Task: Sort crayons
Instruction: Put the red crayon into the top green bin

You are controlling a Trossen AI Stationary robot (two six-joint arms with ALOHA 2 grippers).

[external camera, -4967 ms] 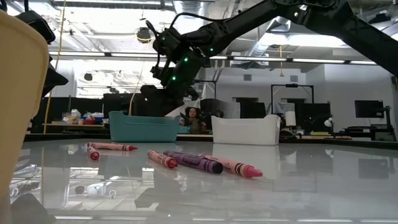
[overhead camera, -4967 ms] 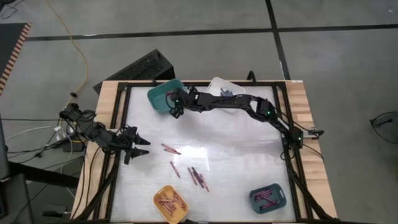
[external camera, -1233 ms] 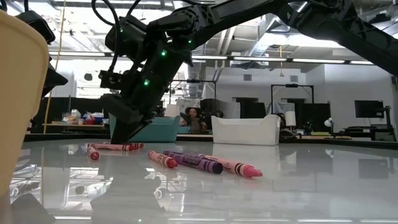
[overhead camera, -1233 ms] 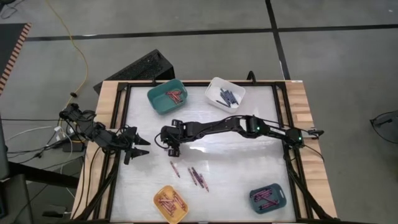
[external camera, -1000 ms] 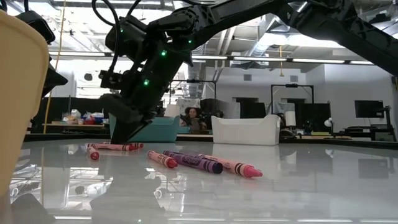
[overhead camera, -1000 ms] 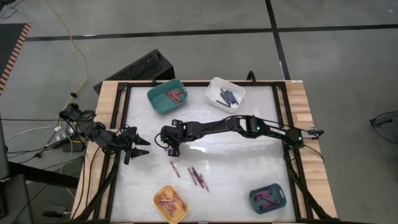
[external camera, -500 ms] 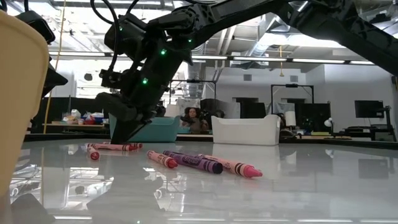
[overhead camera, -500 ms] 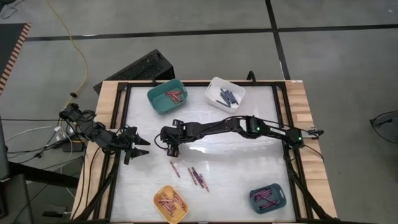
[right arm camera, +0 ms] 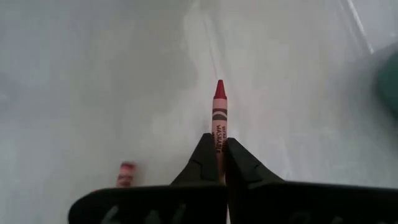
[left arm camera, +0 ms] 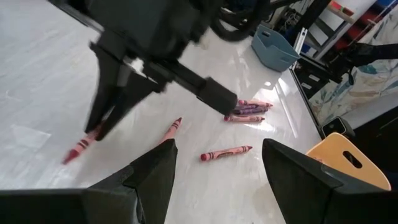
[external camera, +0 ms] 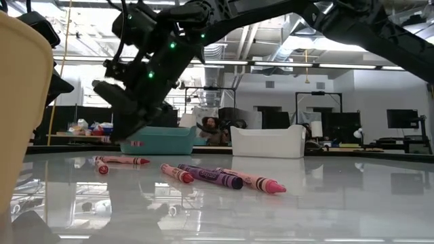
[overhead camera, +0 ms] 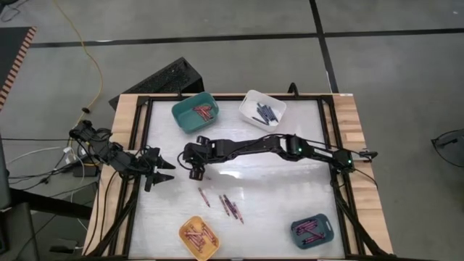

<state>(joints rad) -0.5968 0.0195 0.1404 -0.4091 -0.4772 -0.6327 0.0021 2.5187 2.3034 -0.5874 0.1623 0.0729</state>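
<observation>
The right gripper (right arm camera: 219,163) pinches a red crayon (right arm camera: 218,115) just above the glossy white table (overhead camera: 275,196); the left gripper (overhead camera: 165,170) waits spread at the left edge. More crayons (external camera: 217,177) lie loose on the reflective surface; teal bin (external camera: 158,140) and white bin (external camera: 268,142) stand behind; beyond them, a dim workshop with a seated person (external camera: 212,129)
</observation>
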